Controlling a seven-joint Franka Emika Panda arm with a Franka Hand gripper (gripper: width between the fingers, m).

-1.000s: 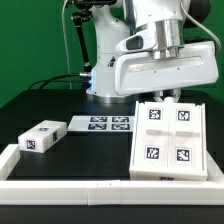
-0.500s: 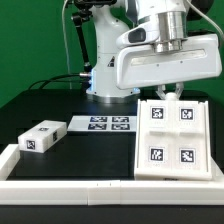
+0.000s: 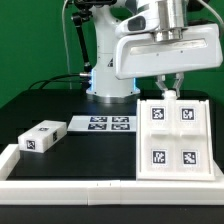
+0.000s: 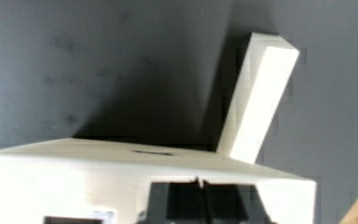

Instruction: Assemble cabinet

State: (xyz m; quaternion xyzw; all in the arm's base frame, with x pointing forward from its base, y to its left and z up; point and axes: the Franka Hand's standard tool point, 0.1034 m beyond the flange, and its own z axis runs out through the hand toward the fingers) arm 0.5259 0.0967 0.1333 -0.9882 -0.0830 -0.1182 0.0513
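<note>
Assembly looks partly done, as far as I can judge: cabinet parts sit apart on the black table, but the two doors are already fitted in the body. Large white boxy body fills the lower right of the exterior frame, its broad face turned up toward the camera and carrying four square black-and-white tags in a two-by-two grid. Face looks tilted, upper edge further back. One smaller white block lies well apart at the lower left, also tagged on its end and top, just behind the low white border rail that runs along the bottom of the frame. Marker board lies flat at centre, between block and body, touching neither.

Hand hangs just above the body's upper edge, right of centre. Fingers are pressed together with no gap and nothing between them, so closed on nothing. Whether the tips touch the body I cannot tell from here.

Wrist view shows white surfaces close up: a narrow border rail lying on the table and the wider white shape of the body below it, dark table behind. Fingertips not clear in that view.

Left to do, by my guess: the loose block needs fetching and fitting to the body; other parts, if any, are out of view.
</note>
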